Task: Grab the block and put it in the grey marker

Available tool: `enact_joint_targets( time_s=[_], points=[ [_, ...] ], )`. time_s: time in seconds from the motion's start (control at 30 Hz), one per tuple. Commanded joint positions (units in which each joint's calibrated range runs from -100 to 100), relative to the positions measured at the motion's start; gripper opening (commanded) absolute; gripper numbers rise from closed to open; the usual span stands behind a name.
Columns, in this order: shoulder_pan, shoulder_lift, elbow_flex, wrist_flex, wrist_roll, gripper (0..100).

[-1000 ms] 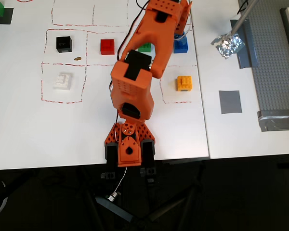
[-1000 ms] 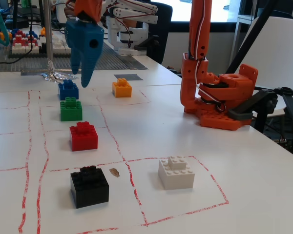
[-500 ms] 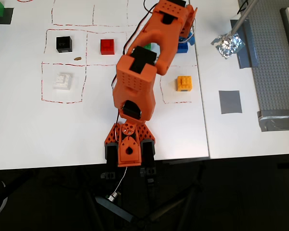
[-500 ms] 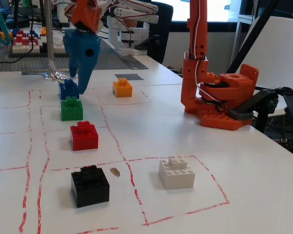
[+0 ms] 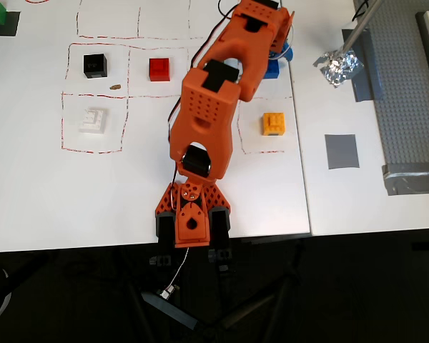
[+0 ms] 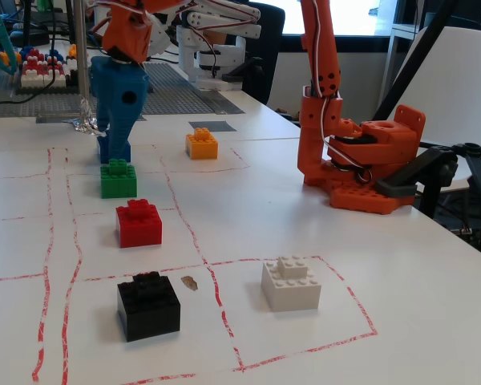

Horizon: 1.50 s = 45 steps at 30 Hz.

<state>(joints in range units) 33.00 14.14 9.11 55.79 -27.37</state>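
The blue block (image 5: 274,69) lies on the white table, half hidden under my orange arm in the overhead view. In the fixed view my blue gripper (image 6: 115,146) points straight down with its tips at table level, just behind a green brick (image 6: 118,178). There the block merges with the blue fingers, so I cannot tell whether they are closed on it. The grey marker (image 5: 341,151) is a flat grey square to the right of the block, past the orange-yellow brick (image 5: 273,123). The marker (image 6: 212,126) is bare in the fixed view too.
Red (image 5: 159,69), black (image 5: 95,65) and white (image 5: 94,119) bricks sit in red-lined squares at the left. Crumpled foil (image 5: 338,68) and a metal pole stand beyond the marker. The studded grey baseplate (image 5: 407,93) lies at the right edge. The arm's base (image 5: 191,221) is at the table's front edge.
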Motion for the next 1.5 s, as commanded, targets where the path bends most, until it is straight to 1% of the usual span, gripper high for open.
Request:
enact_joint_targets(
  time_s=[0.0,0.33,0.43,0.5,0.67,0.77,0.8,1.07,1.17,1.23,1.47],
  points=[
    [1.71,-2.20,-5.84,-1.50,-0.54,34],
    [3.57,1.24,-6.12,-2.07,-0.49,34],
    [3.92,1.33,-5.84,-2.07,-0.63,31],
    [4.27,1.33,-5.75,-2.07,-0.73,29],
    [5.68,0.30,-4.66,-1.75,-1.07,17],
    [5.95,-0.39,-4.57,-1.50,-0.15,3],
    [6.04,-0.65,-4.66,-0.77,0.20,0],
    [4.98,-5.39,-5.93,8.54,2.88,0],
    [4.18,-9.36,-5.21,12.05,5.62,0],
    [3.39,-12.46,-4.39,14.58,8.60,0],
    [2.07,-24.44,-1.04,23.15,23.15,0]
  ],
)
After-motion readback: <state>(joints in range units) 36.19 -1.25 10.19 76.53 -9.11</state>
